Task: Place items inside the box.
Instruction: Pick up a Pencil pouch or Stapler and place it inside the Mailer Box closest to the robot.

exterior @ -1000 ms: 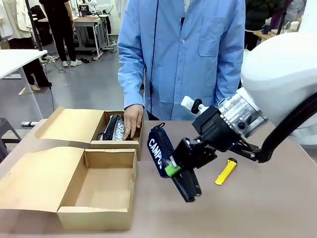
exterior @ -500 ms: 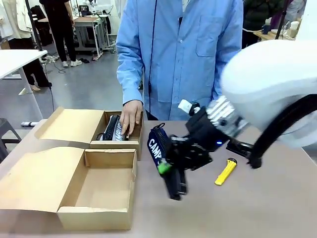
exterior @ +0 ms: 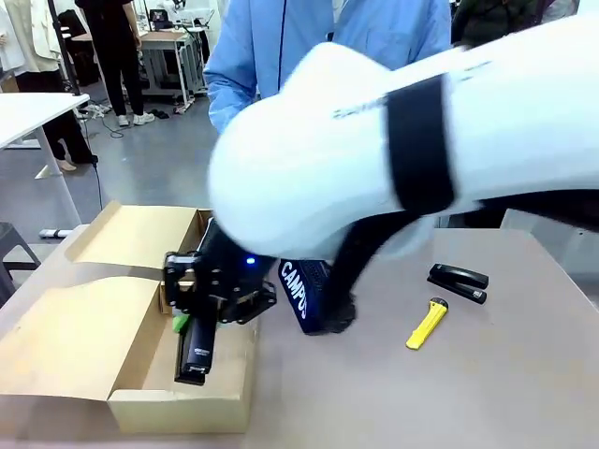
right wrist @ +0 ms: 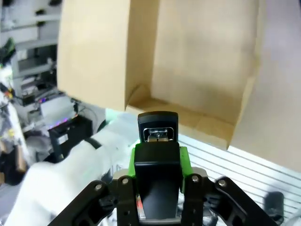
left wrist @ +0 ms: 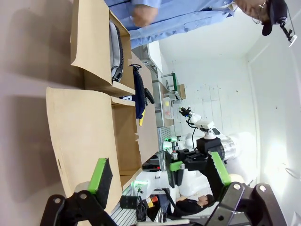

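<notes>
My right gripper (exterior: 192,323) hangs over the open near cardboard box (exterior: 178,412), shut on a black stapler (exterior: 195,355) that points down into it. In the right wrist view the stapler (right wrist: 157,141) sits clamped between the green pads (right wrist: 183,157) of my right gripper (right wrist: 157,157), above the bare inside of the near box (right wrist: 202,70). A navy pouch lettered "CAMPUS" (exterior: 298,292) stands on the table beside the box. A yellow utility knife (exterior: 426,324) and a second black stapler (exterior: 459,281) lie at the right. My left gripper (left wrist: 160,170) is open and holds nothing.
A second open box (exterior: 131,234) stands behind the near one; the left wrist view shows a pouch (left wrist: 115,47) inside this far box (left wrist: 89,42). The right arm's white body (exterior: 393,131) spans most of the front view. A person in a blue shirt (exterior: 281,37) stands at the far side.
My right arm has swung left from the middle of the table, carrying the stapler to above the near box. The person's hand has left the far box.
</notes>
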Controlling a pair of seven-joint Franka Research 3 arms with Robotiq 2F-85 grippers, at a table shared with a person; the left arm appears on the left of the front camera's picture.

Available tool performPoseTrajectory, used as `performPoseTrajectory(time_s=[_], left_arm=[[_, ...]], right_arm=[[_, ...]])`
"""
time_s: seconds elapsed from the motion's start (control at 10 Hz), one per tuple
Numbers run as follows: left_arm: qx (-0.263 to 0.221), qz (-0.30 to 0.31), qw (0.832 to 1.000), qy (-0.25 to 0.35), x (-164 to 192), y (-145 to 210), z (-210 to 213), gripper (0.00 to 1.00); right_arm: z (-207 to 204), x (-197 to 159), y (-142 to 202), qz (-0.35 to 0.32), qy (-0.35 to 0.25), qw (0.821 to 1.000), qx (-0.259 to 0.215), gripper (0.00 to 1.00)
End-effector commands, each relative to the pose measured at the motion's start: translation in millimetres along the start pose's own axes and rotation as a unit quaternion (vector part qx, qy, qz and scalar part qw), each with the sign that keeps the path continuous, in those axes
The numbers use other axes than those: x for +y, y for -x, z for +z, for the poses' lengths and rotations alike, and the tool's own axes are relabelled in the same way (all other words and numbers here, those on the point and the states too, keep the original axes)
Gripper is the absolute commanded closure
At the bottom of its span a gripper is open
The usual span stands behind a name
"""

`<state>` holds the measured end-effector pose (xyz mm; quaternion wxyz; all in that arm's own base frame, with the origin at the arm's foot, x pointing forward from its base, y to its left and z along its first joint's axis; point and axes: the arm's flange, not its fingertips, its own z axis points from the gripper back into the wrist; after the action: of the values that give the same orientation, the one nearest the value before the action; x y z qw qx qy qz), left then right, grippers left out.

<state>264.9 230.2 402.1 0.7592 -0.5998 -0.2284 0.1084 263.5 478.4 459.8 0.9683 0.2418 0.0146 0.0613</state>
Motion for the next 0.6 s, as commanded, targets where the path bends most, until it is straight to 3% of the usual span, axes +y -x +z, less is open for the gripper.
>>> performPoseTrajectory(time_s=[0.0, 0.5], left_arm=[[0.001, -0.01, 1.0, 0.007, -1.6, 1.4, 0.5, 0.0], [0.001, -0.01, 1.0, 0.007, -1.6, 1.4, 0.5, 0.0]], right_arm=[[-25.7, 24.5, -28.9, -0.039, 0.055, 0.998, -0.009, 0.63], [-77.6, 10.4, -48.1, -0.038, 0.126, 0.99, -0.045, 0.63]])
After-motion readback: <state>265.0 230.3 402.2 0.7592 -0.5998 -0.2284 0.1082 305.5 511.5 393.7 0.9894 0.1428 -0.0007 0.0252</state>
